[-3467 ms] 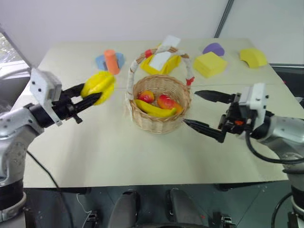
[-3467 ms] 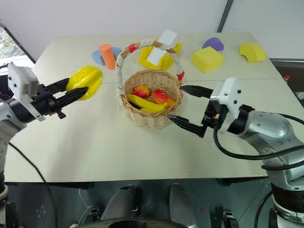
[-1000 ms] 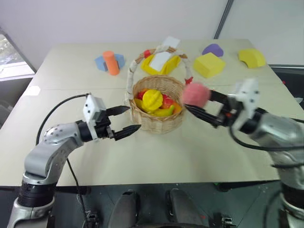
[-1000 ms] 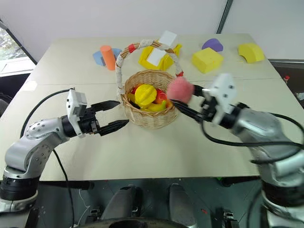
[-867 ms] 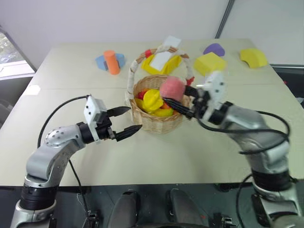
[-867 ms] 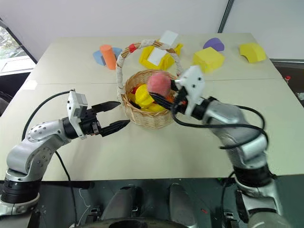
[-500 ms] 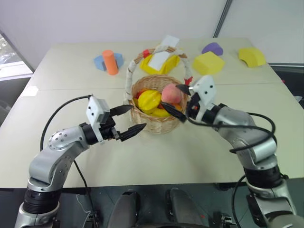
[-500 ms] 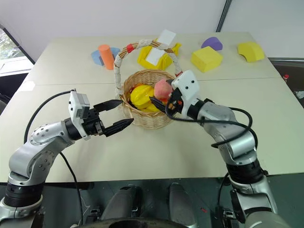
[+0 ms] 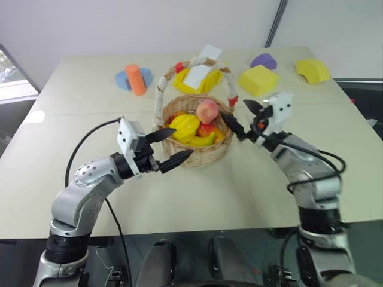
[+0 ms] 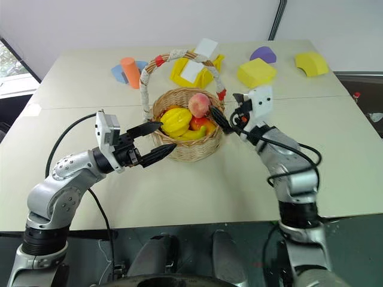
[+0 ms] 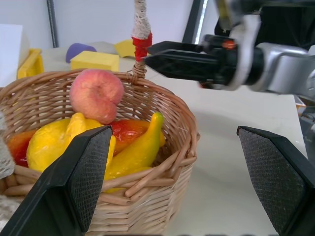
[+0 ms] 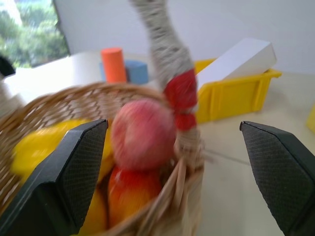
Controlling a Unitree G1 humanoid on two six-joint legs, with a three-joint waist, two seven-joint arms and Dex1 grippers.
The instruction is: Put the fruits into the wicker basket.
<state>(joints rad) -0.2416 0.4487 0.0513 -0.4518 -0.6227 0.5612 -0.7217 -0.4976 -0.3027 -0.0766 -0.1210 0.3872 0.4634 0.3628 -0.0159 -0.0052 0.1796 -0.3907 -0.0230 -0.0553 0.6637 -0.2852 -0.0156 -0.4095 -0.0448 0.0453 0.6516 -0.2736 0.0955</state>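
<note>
Left gripper (image 9: 169, 149) jaws apart, empty, just short of basket's near-left side. Basket (image 9: 206, 156) mid-table, holding starfruit (image 9: 185, 125) and peach (image 9: 207, 111) atop other fruit. Right gripper (image 9: 241, 118) jaws apart, empty, beside right rim. Farther back: yellow bin (image 9: 194, 84), orange cylinder (image 9: 136, 79), foam blocks (image 9: 258, 79).

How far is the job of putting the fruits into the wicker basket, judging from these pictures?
It looks done. The glossy yellow ridged starfruit and the pink-red round peach both lie in the round tan wicker basket, on top of other toy fruit. Nothing is in hand: the left gripper and the right gripper are open and empty beside the basket. Probably only gripping the basket's right rim to shift it a little, then drawing the arms back, is left.
</note>
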